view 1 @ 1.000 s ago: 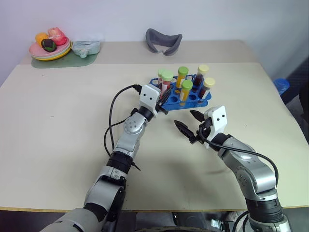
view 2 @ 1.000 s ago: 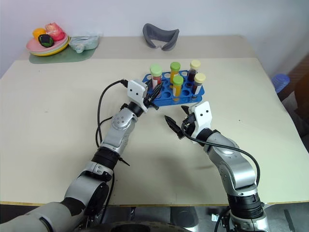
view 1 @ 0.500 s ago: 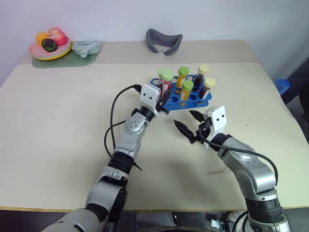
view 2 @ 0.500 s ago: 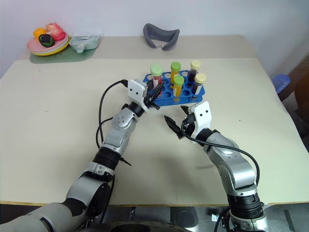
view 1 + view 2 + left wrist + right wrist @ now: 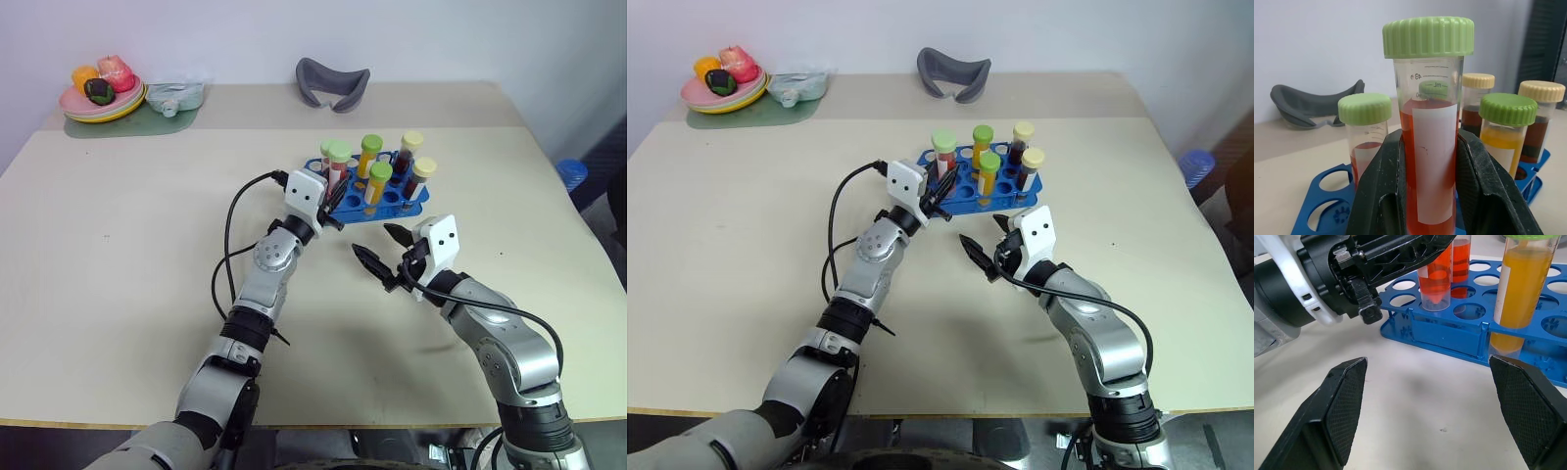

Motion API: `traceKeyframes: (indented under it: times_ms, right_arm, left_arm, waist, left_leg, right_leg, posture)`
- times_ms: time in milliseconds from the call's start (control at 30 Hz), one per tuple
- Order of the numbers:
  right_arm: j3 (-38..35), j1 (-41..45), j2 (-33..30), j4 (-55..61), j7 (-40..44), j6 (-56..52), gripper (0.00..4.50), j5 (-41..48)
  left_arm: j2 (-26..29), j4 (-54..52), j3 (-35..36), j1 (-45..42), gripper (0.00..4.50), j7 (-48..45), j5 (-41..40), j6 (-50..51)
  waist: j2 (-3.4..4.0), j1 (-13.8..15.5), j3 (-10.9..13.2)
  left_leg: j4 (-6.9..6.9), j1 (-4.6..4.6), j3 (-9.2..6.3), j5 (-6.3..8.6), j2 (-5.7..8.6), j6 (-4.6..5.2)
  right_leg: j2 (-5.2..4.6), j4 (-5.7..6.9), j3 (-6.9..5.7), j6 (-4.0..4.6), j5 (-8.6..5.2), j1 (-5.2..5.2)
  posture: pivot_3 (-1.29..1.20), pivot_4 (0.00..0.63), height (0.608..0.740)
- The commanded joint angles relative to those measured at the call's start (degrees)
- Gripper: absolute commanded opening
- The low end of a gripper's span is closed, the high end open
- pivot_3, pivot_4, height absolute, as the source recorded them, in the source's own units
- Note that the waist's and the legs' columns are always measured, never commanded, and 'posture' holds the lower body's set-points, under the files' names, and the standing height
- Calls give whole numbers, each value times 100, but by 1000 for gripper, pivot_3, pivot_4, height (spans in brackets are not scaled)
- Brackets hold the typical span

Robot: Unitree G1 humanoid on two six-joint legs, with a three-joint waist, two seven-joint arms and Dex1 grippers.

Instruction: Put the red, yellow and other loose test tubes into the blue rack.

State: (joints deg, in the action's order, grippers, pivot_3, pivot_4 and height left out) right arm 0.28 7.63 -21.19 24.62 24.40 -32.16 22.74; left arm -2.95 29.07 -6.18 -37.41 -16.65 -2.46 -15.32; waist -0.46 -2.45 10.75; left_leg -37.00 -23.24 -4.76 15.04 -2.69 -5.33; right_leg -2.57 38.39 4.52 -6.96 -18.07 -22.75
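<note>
Black ribbed fingers of the left tool (image 5: 1427, 196) clamp a clear red-liquid tube (image 5: 1428, 147) over the blue rack (image 5: 1449, 330), while the right tool (image 5: 383, 252) gapes wide, empty.

Six capped test tubes (image 5: 1429, 132) stood at one blue rack (image 5: 409, 204): four green-capped, two pale-yellow-capped. One fruit plate (image 5: 98, 106) and one grey mask (image 5: 332, 80) lay beyond.
</note>
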Motion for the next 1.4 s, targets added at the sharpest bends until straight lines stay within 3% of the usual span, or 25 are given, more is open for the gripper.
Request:
traceKeyframes:
  times_ms: [33,1267,1400]
  right_arm:
    - [-20,79,29,207,2,57,4065,33]
    - [7,42,34,244,10,38,4065,35]
    - [11,53,33,222,25,56,4065,31]
  left_arm:
    - [21,-20,32,-14,733,60,55,-23]
    - [-161,-114,26,41,733,-219,-78,120]
    - [-127,-242,71,86,2744,-286,-177,156]
  waist:
    - [0,-1,0]
    - [-1,10,0]
    - [-1,8,0]
  left_leg:
    - [0,0,0,0,0,0]
    - [1,-1,-1,0,0,0]
    - [1,-1,-1,0,0,0]
  right_leg:
    - [0,0,0,0,0,0]
    - [0,-4,-1,0,0,1]
    - [0,-4,-1,0,0,2]
  posture:
    - [0,150,740]
    - [0,150,740]
    - [0,150,740]
